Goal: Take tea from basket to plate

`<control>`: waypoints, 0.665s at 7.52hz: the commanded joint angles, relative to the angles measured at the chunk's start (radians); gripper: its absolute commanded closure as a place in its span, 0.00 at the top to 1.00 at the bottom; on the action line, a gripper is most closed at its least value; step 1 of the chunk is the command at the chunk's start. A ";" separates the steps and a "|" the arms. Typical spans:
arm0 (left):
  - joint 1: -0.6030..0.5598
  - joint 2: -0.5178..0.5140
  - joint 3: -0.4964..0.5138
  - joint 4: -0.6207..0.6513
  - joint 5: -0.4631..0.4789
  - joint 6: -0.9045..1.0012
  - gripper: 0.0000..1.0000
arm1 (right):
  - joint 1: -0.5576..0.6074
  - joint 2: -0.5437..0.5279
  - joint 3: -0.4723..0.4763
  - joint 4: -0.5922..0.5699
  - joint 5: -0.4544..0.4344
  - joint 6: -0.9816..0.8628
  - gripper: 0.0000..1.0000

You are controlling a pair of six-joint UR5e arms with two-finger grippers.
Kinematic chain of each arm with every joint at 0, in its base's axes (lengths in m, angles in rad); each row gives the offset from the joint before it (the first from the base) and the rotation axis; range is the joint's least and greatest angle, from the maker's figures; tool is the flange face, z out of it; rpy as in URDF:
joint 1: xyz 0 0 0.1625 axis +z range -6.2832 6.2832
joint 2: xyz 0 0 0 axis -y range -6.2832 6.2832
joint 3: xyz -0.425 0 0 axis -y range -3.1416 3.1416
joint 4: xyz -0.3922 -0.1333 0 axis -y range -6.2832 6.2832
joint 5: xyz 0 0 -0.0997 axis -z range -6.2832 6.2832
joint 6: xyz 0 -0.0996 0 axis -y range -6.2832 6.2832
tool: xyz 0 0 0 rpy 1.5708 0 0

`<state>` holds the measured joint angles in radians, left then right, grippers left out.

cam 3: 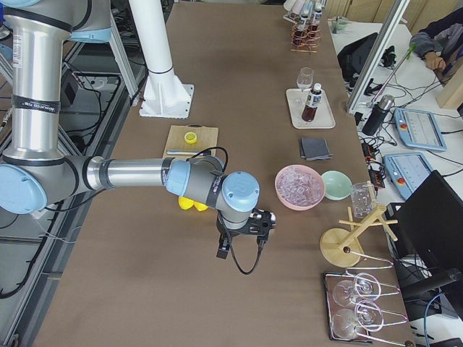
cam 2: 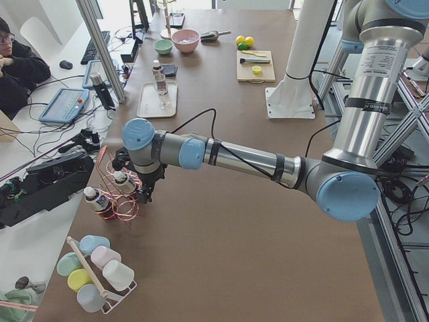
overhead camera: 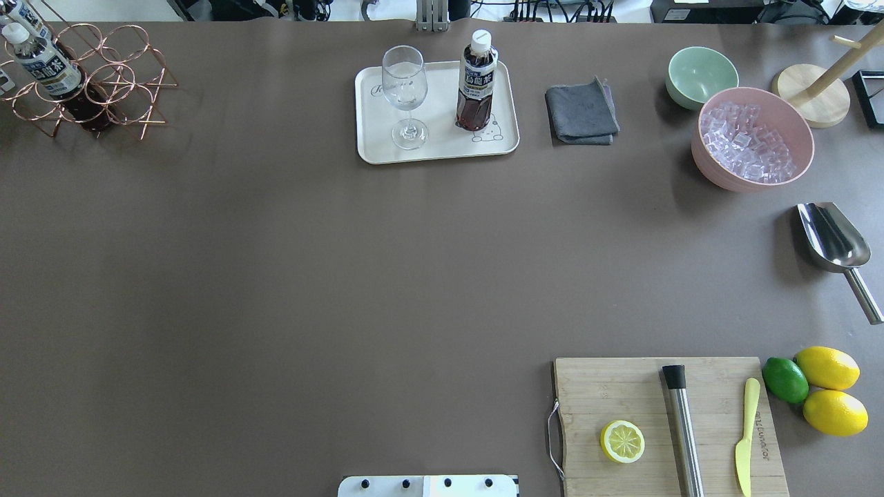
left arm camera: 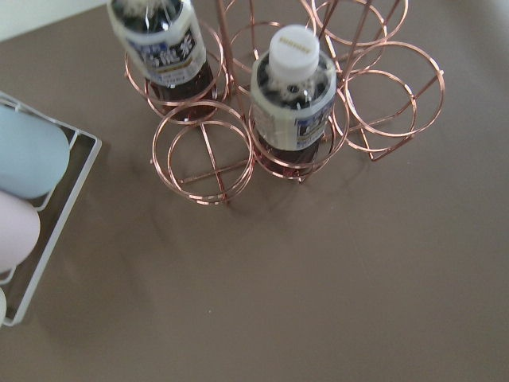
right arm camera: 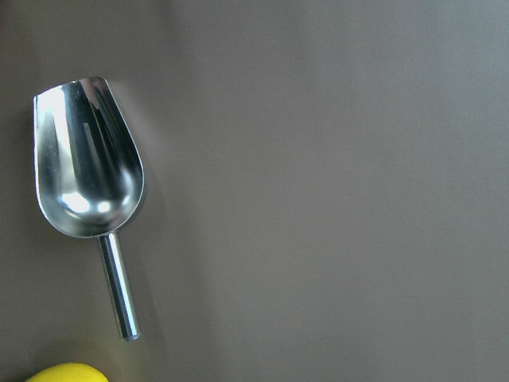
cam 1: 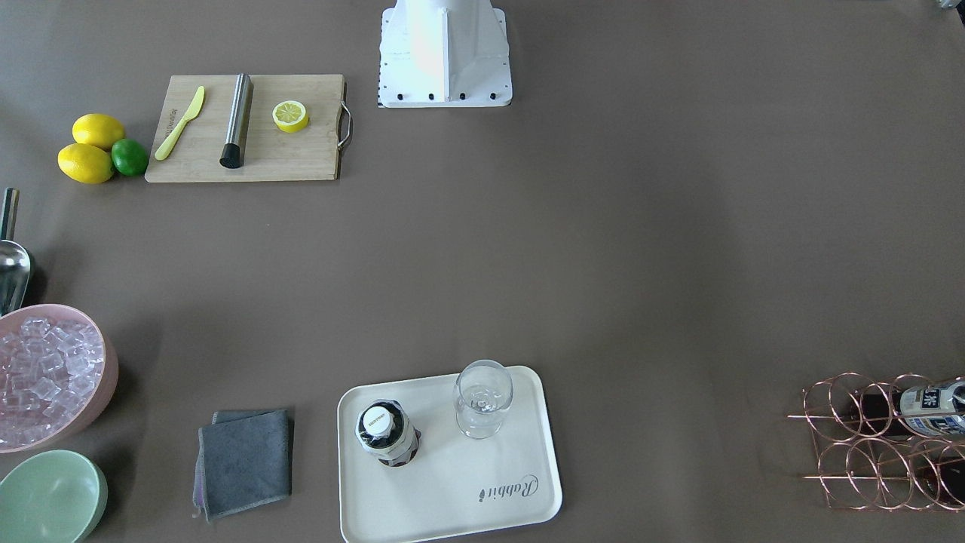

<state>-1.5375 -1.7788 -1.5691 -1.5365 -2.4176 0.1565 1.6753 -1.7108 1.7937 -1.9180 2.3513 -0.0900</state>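
one tea bottle (overhead camera: 476,86) is seen upright on the plate (overhead camera: 442,143), touching its surface just beside the wine glass (overhead camera: 404,90), so one transfer from the basket (left arm camera: 205,156) is judged to be done

the left gripper (cam 2: 145,194) is held over the basket at the table's end; it is shown only in the side view, and no fingers are caught by the left wrist camera, but its jaws are spread wide, and nothing is held between them

below and slightly ahead of this gripper, a capped bottle (left arm camera: 293,95) is seated in one ring cell, and a second bottle (left arm camera: 159,48) is seated in a cell beyond it and to one side; the other cells in the wrist view are seen unfilled

the plate with its delivered bottle lies well apart from the left gripper, far along the table toward the robot's right

the right gripper (cam 3: 242,246) is hung above bare table with the metal scoop (right arm camera: 87,159) beneath it and off to one side; its jaws are likewise spread wide, and it is well apart from both basket and plate

if a single bottle is meant by the task, little is judged to be left; if all are meant, two bottles are yet to be lifted out and set down on the free part of the plate
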 commanded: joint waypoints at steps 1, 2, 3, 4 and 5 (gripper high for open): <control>-0.001 0.055 0.055 0.047 -0.020 -0.020 0.98 | -0.043 0.011 -0.008 0.020 -0.006 0.001 1.00; 0.000 0.059 0.078 0.052 -0.020 -0.043 0.98 | -0.043 0.011 -0.007 0.020 -0.004 0.001 1.00; 0.003 0.059 0.095 0.053 -0.018 -0.171 0.98 | -0.045 0.011 -0.007 0.022 -0.004 0.001 1.00; 0.000 0.061 0.062 0.062 -0.017 -0.234 0.98 | -0.064 0.013 -0.010 0.023 -0.001 0.001 1.00; 0.002 0.091 0.046 0.078 -0.012 -0.235 0.98 | -0.084 0.014 -0.011 0.024 -0.003 0.004 1.00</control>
<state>-1.5361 -1.7178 -1.4976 -1.4789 -2.4352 -0.0206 1.6204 -1.6991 1.7854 -1.8957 2.3483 -0.0887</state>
